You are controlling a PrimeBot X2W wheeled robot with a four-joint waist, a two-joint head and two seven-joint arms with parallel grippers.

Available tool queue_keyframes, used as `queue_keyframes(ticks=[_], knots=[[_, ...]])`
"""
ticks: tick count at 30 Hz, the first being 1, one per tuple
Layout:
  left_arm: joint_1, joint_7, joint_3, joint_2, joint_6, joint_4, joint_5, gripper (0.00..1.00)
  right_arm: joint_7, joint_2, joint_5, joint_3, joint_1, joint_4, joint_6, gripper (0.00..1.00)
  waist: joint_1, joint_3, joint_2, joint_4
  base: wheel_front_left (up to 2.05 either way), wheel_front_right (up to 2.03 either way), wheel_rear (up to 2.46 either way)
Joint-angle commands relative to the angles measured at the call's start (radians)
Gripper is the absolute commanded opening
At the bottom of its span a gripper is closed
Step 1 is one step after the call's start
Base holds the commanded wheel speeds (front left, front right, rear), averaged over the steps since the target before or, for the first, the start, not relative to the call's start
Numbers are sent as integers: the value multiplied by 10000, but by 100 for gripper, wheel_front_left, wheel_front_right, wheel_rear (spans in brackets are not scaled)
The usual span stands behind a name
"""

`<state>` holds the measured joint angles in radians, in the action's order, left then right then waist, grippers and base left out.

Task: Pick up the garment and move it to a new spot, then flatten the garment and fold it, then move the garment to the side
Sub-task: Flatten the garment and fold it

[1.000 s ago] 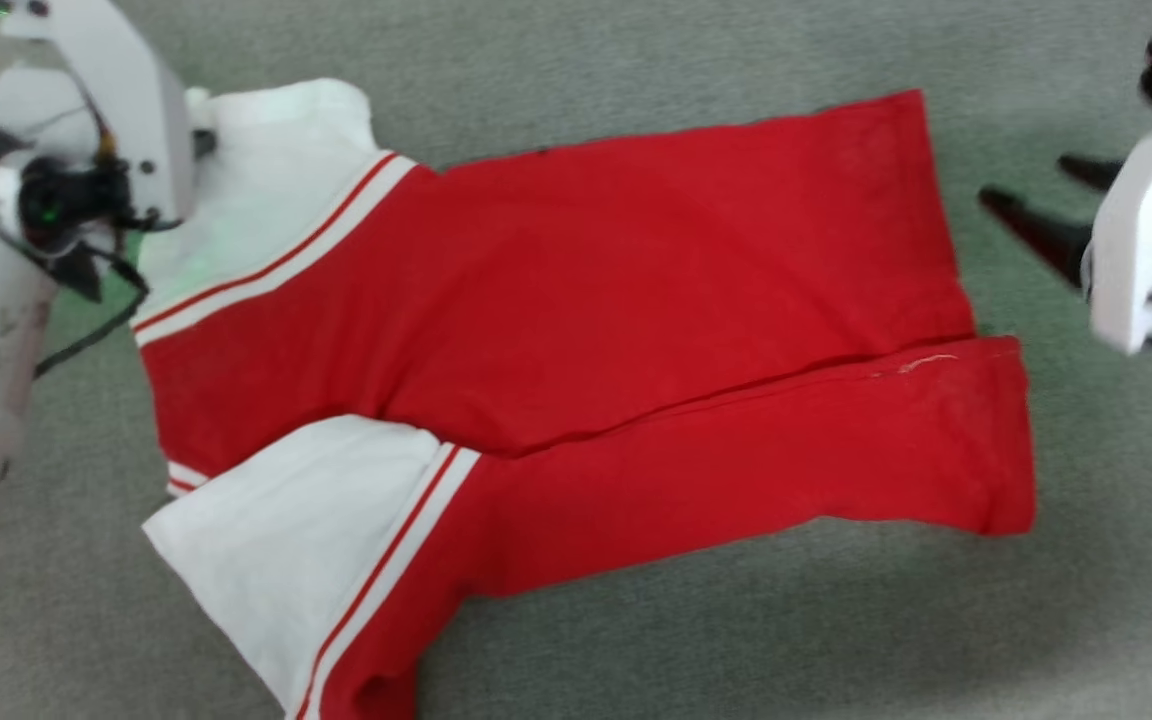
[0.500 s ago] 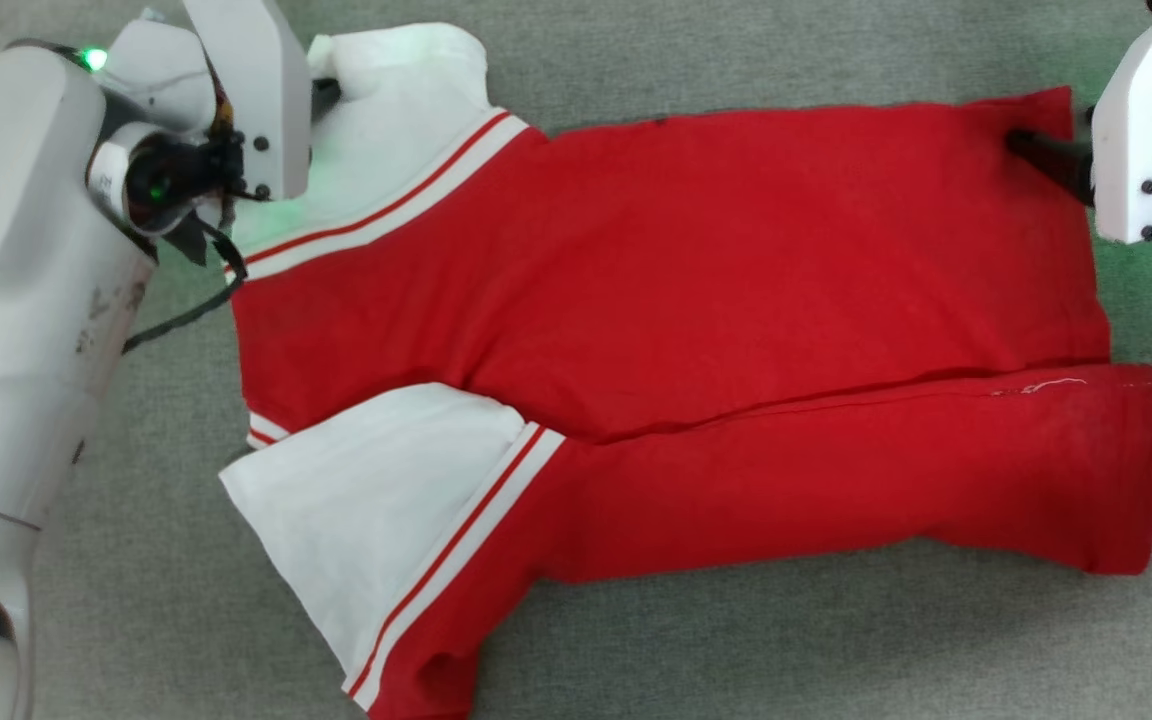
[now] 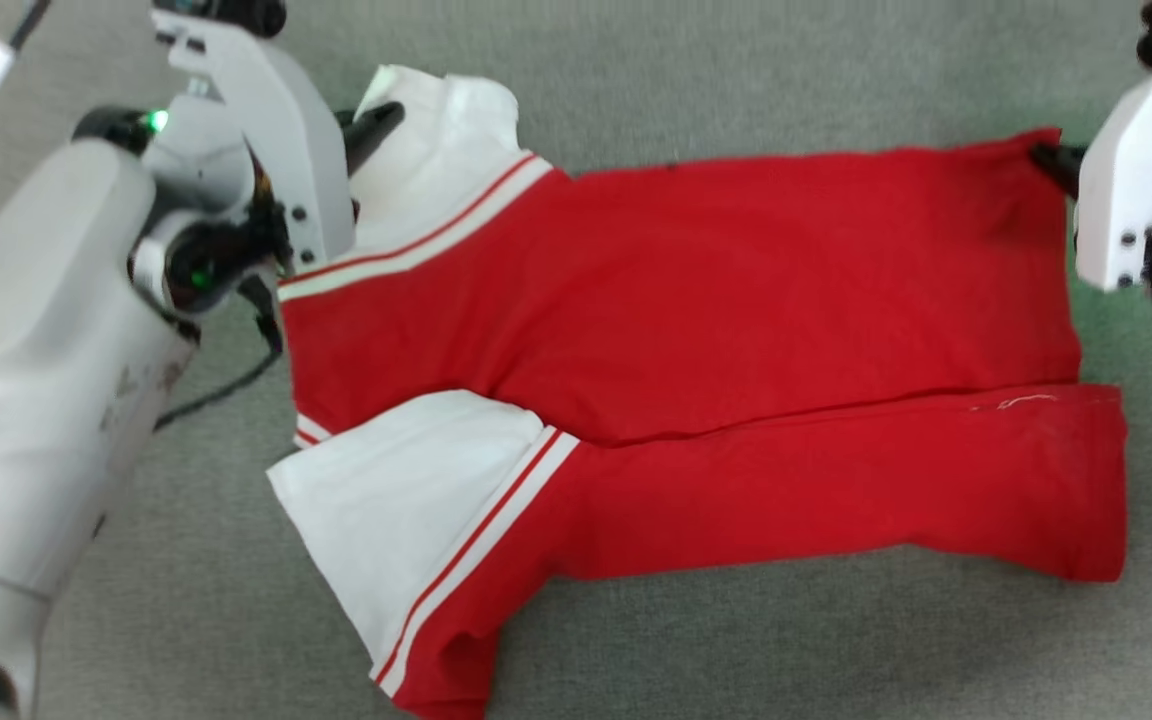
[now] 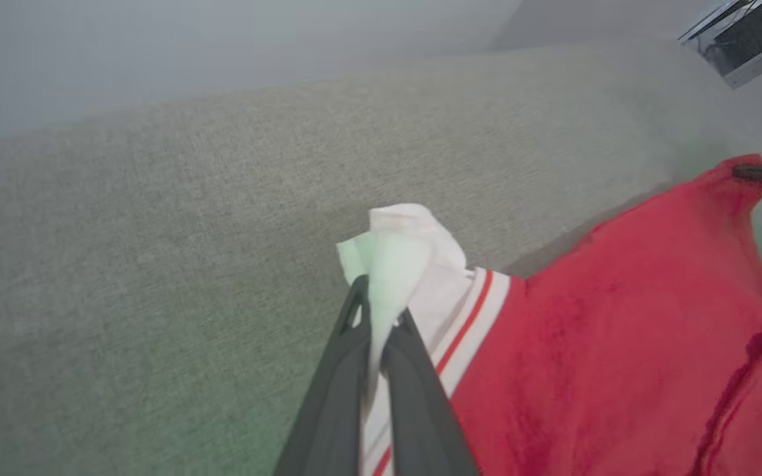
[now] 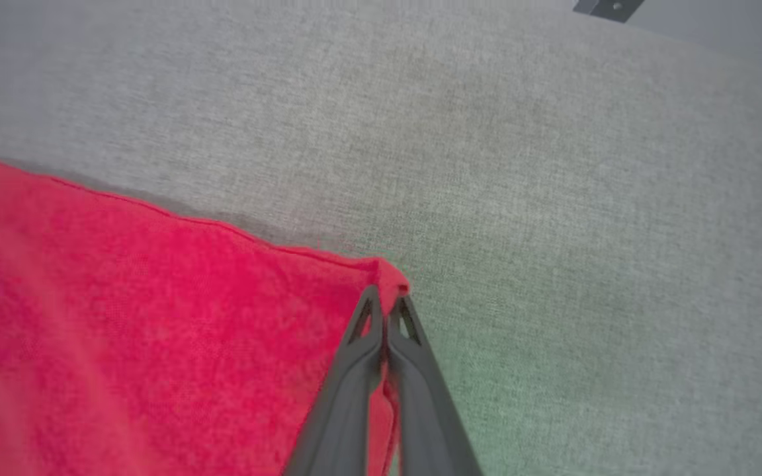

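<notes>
The garment [image 3: 696,300] lies spread out on the grey cloth surface [image 3: 736,650], with one long side folded over. It looks soft, thin and light, so it will likely droop when lifted. It may slip out if only a little cloth is pinched. The corners and edges look like the best places to hold. The left gripper [image 4: 381,307] is pinched on a white sleeve [image 4: 407,238]. The right gripper [image 5: 386,301] is pinched on a red bottom corner [image 5: 391,274]. There is one garment, with two sleeves, and there are two grippers.
</notes>
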<state>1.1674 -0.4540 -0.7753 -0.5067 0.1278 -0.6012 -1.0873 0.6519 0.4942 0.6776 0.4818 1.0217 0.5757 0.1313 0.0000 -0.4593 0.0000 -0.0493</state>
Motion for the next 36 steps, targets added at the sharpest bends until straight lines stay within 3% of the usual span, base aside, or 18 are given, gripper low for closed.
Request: queue_keyframes(ticks=[1, 5, 12, 23, 28, 36], knots=[[-221, 104, -26, -41, 41, 108, -129, 0, -99, 89, 87, 59, -187, -72, -12, 0, 0, 725, 0, 188, 0, 0, 0], [-939, 637, -210, -448, 40, 1312, -598, 0, -495, 594, 514, 249, -895, -557, -13, 0, 0, 1298, 0, 382, 0, 0, 0], [-2683, 1271, -347, -1697, 35, 3536, -1112, 0, -712, 1430, 1135, 63, -2417, -1603, -13, 0, 0, 1695, 0, 539, 0, 0, 0], [-5823, 2732, -120, -3075, -842, 6430, -1625, 0, -611, 1931, 1450, -1085, -4668, -2942, -13, 0, 0, 1617, 0, 671, 0, 0, 0], [-6557, 3213, -93, -3146, -1019, 6580, -1760, 0, -307, 1855, 1261, -1551, -5554, -3426, -13, 0, 0, 1494, 0, 712, 0, 0, 0], [-6736, 3461, -403, -2739, -1052, 5894, -1438, 0, -115, 1276, 784, -1886, -5940, -3427, -13, 0, 0, 1301, 0, 672, 0, 0, 0]])
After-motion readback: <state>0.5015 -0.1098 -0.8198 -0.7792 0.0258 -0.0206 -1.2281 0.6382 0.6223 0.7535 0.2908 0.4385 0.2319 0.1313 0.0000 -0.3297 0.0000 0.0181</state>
